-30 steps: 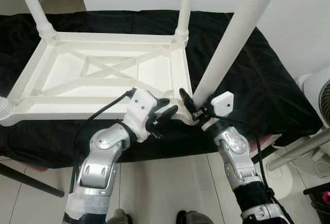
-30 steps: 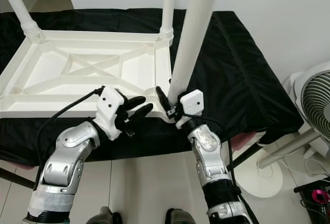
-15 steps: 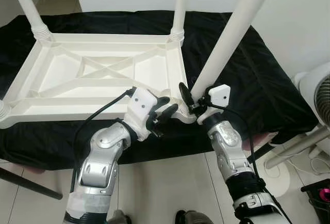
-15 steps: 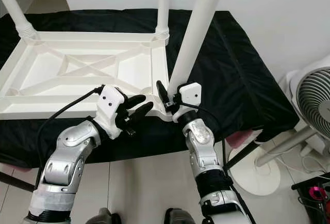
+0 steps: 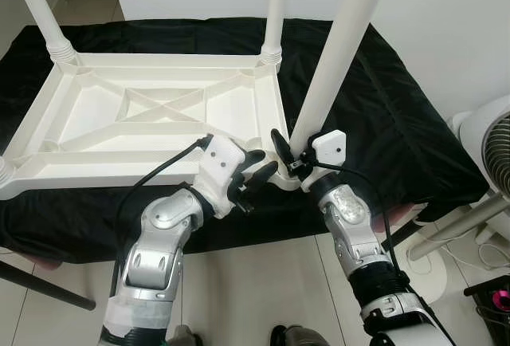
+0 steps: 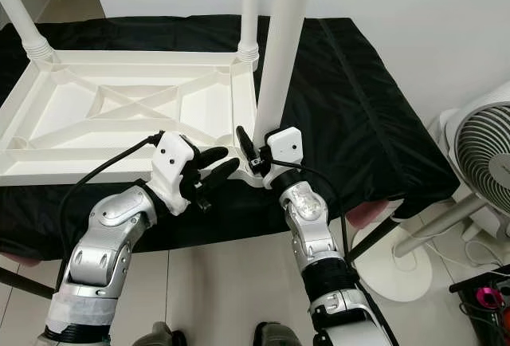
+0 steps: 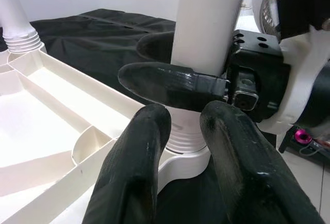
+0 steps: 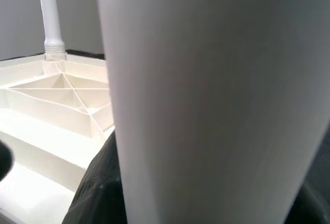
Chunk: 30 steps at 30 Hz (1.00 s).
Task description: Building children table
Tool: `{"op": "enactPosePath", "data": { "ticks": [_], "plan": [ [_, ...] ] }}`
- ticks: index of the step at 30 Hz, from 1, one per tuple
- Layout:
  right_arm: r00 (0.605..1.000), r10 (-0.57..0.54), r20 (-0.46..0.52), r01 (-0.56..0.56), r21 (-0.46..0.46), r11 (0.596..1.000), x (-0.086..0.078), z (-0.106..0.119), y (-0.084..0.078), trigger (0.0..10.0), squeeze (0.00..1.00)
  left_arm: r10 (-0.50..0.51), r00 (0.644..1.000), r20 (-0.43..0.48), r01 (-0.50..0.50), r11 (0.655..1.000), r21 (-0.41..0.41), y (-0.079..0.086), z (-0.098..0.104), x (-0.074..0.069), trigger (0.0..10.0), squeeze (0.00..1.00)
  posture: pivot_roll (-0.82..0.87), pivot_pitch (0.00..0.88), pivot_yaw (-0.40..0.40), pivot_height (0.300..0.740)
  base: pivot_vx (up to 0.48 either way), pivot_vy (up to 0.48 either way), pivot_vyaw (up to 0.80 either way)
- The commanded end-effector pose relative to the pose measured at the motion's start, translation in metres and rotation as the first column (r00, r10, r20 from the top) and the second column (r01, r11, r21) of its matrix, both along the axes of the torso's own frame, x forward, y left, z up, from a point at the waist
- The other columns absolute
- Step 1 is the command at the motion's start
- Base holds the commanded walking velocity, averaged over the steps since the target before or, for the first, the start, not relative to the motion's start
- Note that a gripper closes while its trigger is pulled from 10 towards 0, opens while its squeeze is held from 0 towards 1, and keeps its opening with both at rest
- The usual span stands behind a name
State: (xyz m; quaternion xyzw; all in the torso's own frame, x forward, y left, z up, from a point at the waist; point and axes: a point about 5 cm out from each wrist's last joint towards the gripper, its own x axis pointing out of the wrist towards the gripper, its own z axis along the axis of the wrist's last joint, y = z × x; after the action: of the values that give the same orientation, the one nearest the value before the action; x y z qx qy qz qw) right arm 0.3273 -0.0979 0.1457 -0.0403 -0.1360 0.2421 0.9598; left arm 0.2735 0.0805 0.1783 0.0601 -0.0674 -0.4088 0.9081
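On the black cloth (image 5: 382, 115) the inverted white table top (image 5: 159, 123) is laid flat, ribs up; the near-right table leg (image 5: 335, 59) is stood in its corner socket (image 5: 288, 180), and the right gripper (image 5: 288, 159) is clamped around its base. The left gripper (image 5: 253, 172) is held narrowly parted beside that socket, gripping nothing. The leg is judged light, rigid, smooth-walled plastic, likely to slip; grasp is best taken low, near the threaded collar.

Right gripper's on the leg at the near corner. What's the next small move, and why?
Probably keep twisting the leg into the corner socket. The right gripper clasps its base, threads show above the socket, and the left gripper hovers open above the tabletop's corner.
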Motion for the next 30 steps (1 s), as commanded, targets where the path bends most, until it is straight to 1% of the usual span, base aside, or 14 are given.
{"op": "enactPosePath", "data": {
  "ticks": [1,8,9,23,24,25,26,27,28,29,30],
  "plan": [
    [0.981,-0.01,-0.194,0.006,-0.024,1.0,-0.001,-0.032,-0.003,10.0,0.0,0.104,0.995,0.001,-0.104,0.994,-0.028,0.002,0.001,0.005,10.0,0.0,-0.03,0.065,0.016,0.74,0.0,0.0,0.0],
    [0.975,-0.004,-0.224,-0.007,-0.049,0.999,0.008,-0.026,-0.004,10.0,0.0,0.103,0.995,0.005,-0.103,0.994,-0.029,0.001,0.002,0.005,10.0,0.0,-0.02,0.061,0.015,0.74,0.0,0.0,0.0],
    [0.976,-0.011,-0.217,-0.003,-0.064,0.998,0.01,-0.025,-0.005,10.0,0.0,0.104,0.995,0.006,-0.104,0.994,-0.03,0.001,0.002,0.005,10.0,0.0,-0.02,0.059,0.013,0.74,0.0,0.0,0.0],
    [0.961,-0.025,-0.274,0.018,-0.028,0.999,0.012,-0.025,-0.007,10.0,0.0,0.108,0.994,0.009,-0.107,0.994,-0.034,0.001,0.003,0.005,10.0,0.0,-0.02,0.062,0.011,0.74,0.0,0.0,0.0],
    [0.953,-0.06,-0.297,0.058,-0.016,0.998,0.012,-0.029,-0.01,10.0,0.0,0.108,0.994,0.01,-0.108,0.994,-0.033,0.001,0.003,0.005,10.0,0.0,-0.02,0.063,0.011,0.74,0.0,0.0,0.0],
    [0.953,-0.06,-0.297,0.058,-0.016,0.998,0.012,-0.029,-0.01,10.0,0.0,0.108,0.994,0.01,-0.108,0.994,-0.033,0.001,0.003,0.005,10.0,0.0,-0.02,0.063,0.011,0.74,0.0,0.0,0.0],
    [0.957,-0.083,-0.279,0.081,-0.02,0.997,0.01,-0.03,-0.01,10.0,0.0,0.109,0.994,0.01,-0.108,0.994,-0.033,0.001,0.003,0.005,10.0,0.0,-0.02,0.065,0.011,0.74,0.0,0.0,0.0],
    [0.968,-0.097,-0.23,0.087,-0.054,0.995,0.007,-0.03,-0.009,10.0,0.0,0.109,0.994,0.01,-0.109,0.993,-0.034,0.001,0.003,0.005,10.0,0.0,-0.02,0.065,0.011,0.74,0.0,0.0,0.0],
    [0.976,-0.101,-0.193,0.087,-0.079,0.993,0.004,-0.029,-0.007,10.0,0.0,0.109,0.994,0.009,-0.109,0.993,-0.034,0.001,0.003,0.006,10.0,0.0,-0.02,0.065,0.011,0.74,0.0,0.0,0.0],
    [0.976,-0.101,-0.193,0.087,-0.079,0.993,0.004,-0.029,-0.007,10.0,0.0,0.109,0.994,0.009,-0.109,0.993,-0.034,0.001,0.003,0.006,10.0,0.0,-0.02,0.065,0.011,0.74,0.0,0.0,0.0],
    [0.986,-0.084,-0.143,0.067,-0.121,0.99,0.0,-0.029,-0.004,10.0,0.0,0.109,0.994,0.009,-0.109,0.993,-0.035,0.001,0.004,0.006,10.0,0.0,-0.03,0.066,0.015,0.74,0.0,0.0,0.0]
  ]
}}
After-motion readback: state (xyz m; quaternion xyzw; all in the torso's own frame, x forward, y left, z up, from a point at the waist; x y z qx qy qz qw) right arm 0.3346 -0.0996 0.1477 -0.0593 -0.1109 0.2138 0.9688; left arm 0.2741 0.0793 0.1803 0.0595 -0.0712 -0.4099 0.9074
